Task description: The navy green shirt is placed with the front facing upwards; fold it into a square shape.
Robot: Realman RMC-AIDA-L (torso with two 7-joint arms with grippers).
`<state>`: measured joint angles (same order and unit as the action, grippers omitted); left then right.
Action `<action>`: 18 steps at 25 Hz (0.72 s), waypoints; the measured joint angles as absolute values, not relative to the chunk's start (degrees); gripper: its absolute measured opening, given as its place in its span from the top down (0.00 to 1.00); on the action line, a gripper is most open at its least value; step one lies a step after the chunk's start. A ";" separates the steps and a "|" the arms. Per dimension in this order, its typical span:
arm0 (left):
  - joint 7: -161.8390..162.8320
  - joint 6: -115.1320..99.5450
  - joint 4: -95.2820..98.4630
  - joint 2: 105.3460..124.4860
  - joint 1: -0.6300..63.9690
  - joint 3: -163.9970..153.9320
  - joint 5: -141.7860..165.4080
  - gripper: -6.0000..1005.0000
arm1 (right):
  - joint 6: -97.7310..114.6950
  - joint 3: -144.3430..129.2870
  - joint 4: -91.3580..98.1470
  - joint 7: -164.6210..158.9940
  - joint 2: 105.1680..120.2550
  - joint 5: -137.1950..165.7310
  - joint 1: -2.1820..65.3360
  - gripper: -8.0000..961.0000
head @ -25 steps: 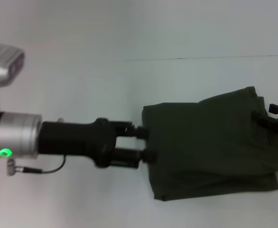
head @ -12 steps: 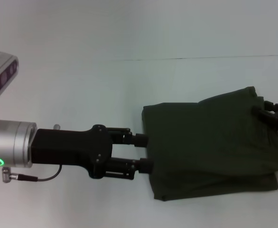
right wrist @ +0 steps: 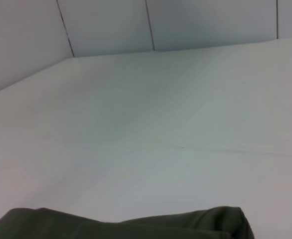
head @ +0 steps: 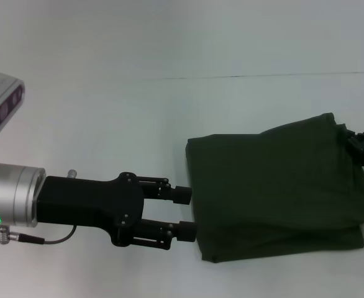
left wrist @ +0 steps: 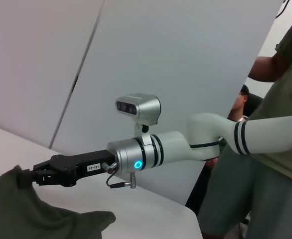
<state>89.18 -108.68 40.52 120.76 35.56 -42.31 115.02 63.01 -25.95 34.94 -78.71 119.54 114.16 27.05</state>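
1. The navy green shirt (head: 278,186) lies on the white table (head: 169,124), folded into a rough rectangle toward the robot's right.
2. The left gripper (head: 186,213) reaches in high and level, fingers spread, empty, tips above the shirt's left edge; a forward nudge would pass over that fold.
3. The right gripper (head: 363,146) sits at the shirt's far right corner; it is closing on the cloth.

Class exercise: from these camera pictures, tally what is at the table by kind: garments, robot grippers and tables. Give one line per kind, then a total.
Garments: 1, the navy green shirt, folded.
Robot grippers: 2, the left gripper, open, at the shirt's left edge, and the right gripper at its right edge.
Tables: 1, the white table.
Total: 4.
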 joint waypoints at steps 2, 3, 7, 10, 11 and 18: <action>89.17 -108.51 40.52 120.76 35.60 -42.29 115.11 0.27 | 63.78 -25.72 35.26 -78.16 119.59 114.07 27.09 0.83; 89.17 -108.46 40.52 120.75 35.63 -42.29 115.13 0.27 | 64.11 -25.58 35.53 -77.98 119.64 113.85 27.09 0.86; 89.15 -108.43 40.52 120.76 35.72 -42.27 115.14 0.27 | 65.09 -25.47 37.02 -77.84 119.73 110.80 27.00 0.96; 89.14 -108.43 40.52 120.81 35.72 -42.27 115.15 0.27 | 65.33 -25.52 37.88 -77.90 119.66 108.69 27.17 0.96; 89.13 -108.43 40.52 120.87 35.72 -42.27 115.14 0.27 | 65.22 -25.52 37.96 -77.87 119.63 108.43 27.30 0.96; 89.12 -108.38 40.52 121.02 35.48 -42.27 115.14 0.27 | 61.41 -25.84 36.82 -75.63 119.77 108.23 29.04 0.96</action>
